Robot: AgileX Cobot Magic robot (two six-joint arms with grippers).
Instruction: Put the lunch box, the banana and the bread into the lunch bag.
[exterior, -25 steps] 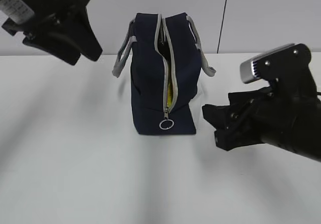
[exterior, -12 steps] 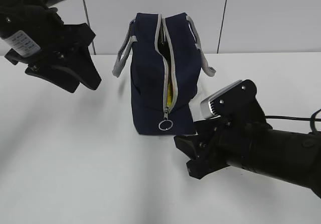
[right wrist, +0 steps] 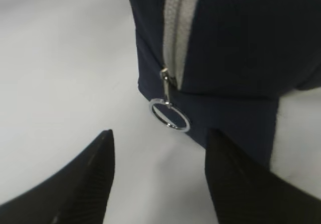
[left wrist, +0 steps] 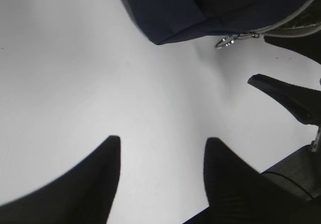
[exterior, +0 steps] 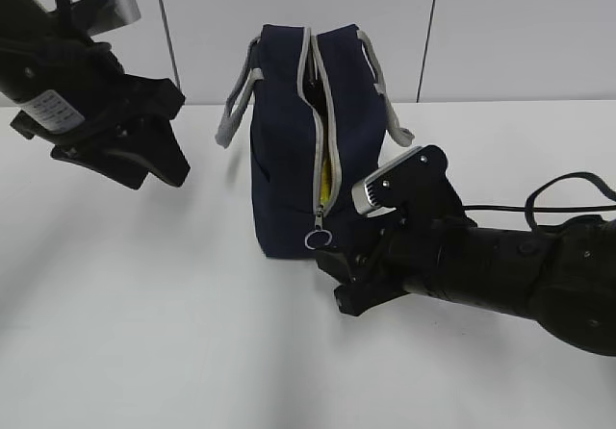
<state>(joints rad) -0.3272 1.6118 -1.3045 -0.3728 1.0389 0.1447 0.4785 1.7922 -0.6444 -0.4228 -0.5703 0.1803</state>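
Right wrist view: our spread, empty right gripper (right wrist: 158, 176) faces the ring pull (right wrist: 170, 114) just ahead — left gripper (exterior: 164, 164) stays well apart, released too

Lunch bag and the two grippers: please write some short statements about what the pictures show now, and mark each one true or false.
1. The lunch bag stands upright on the table. True.
2. The right gripper is shut on the zip ring. False: its jaws stand open, with the ring ahead of them and untouched.
3. Something yellow shows through the bag's partly open zipper. True.
4. The left gripper holds a grey strap handle. False: it is open, empty, and hangs over bare table to the left of the bag.
5. The zip ring sits at the top of the bag. False: it hangs near the bag's bottom edge.
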